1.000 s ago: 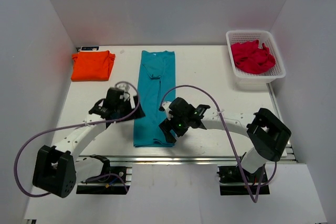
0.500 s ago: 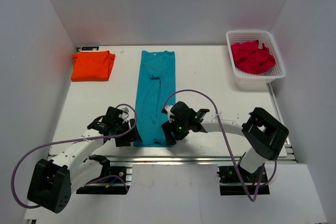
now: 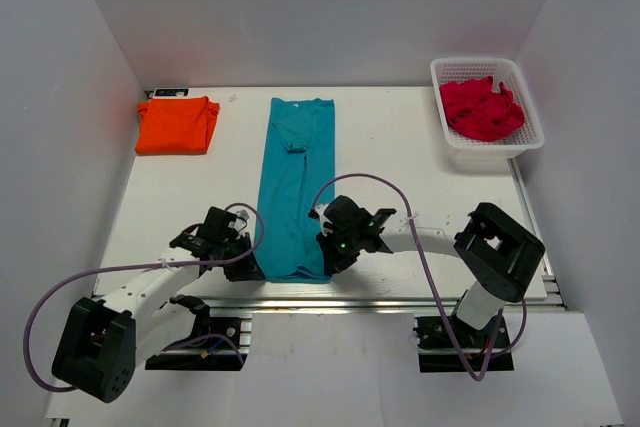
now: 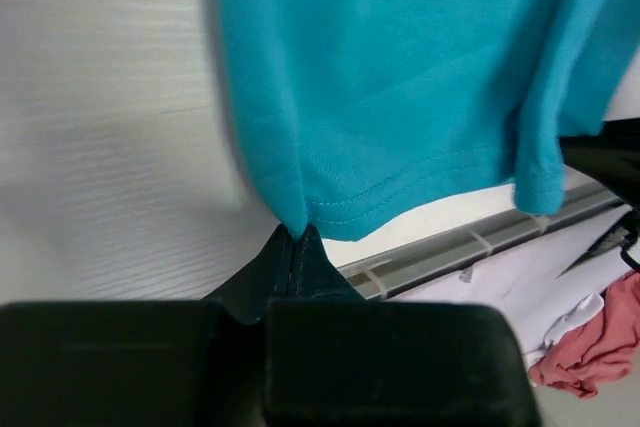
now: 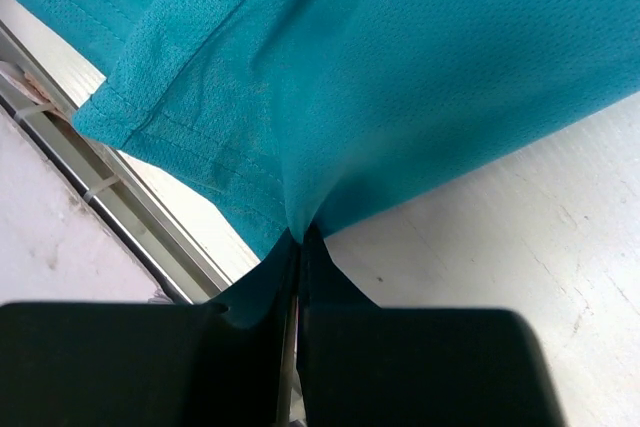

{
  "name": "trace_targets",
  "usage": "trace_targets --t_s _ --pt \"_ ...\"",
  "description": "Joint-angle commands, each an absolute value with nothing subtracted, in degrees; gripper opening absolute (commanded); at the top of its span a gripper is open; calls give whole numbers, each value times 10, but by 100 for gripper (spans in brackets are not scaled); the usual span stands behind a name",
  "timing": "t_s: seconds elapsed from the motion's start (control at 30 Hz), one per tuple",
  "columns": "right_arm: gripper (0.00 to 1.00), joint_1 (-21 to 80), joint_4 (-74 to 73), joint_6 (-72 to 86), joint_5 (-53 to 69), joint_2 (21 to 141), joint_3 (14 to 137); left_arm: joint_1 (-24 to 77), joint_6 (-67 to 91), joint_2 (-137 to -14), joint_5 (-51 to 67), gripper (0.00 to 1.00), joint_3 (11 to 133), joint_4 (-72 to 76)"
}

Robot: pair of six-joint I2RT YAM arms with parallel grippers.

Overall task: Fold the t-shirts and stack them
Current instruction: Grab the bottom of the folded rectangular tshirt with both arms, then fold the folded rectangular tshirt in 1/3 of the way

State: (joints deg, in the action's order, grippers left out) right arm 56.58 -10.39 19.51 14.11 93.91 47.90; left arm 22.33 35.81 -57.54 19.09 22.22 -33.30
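Observation:
The teal t-shirt point(image 3: 293, 182) lies as a long narrow strip down the middle of the table, collar end at the far side. My left gripper point(image 3: 251, 269) is shut on its near left hem corner point(image 4: 296, 217). My right gripper point(image 3: 327, 259) is shut on the near right hem corner point(image 5: 300, 217). In both wrist views the teal cloth is pinched between closed black fingers just above the table's front rail. The orange t-shirt point(image 3: 176, 124) sits folded at the far left corner of the table.
A white basket point(image 3: 526, 137) at the far right holds crumpled red cloth point(image 3: 482, 107). The metal front rail point(image 3: 330, 292) of the table runs just below both grippers. White walls enclose the table on three sides.
Both arms drew back toward the near edge and down to the teal t-shirt's hem. Both grippers went from open to shut on its two near corners.

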Motion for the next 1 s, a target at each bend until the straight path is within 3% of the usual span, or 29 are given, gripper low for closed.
trace_targets --t_s 0.0,0.2,0.63,0.97 --pt "0 565 -118 189 145 924 480 226 346 -556 227 0 235 -297" --pt "0 561 -184 187 82 905 532 226 316 -545 251 0 300 -270" --pt "0 505 -242 164 -52 952 683 214 318 -642 124 0 424 -192" --pt "0 442 -262 122 -70 1019 817 208 323 -710 19 0 496 -142"
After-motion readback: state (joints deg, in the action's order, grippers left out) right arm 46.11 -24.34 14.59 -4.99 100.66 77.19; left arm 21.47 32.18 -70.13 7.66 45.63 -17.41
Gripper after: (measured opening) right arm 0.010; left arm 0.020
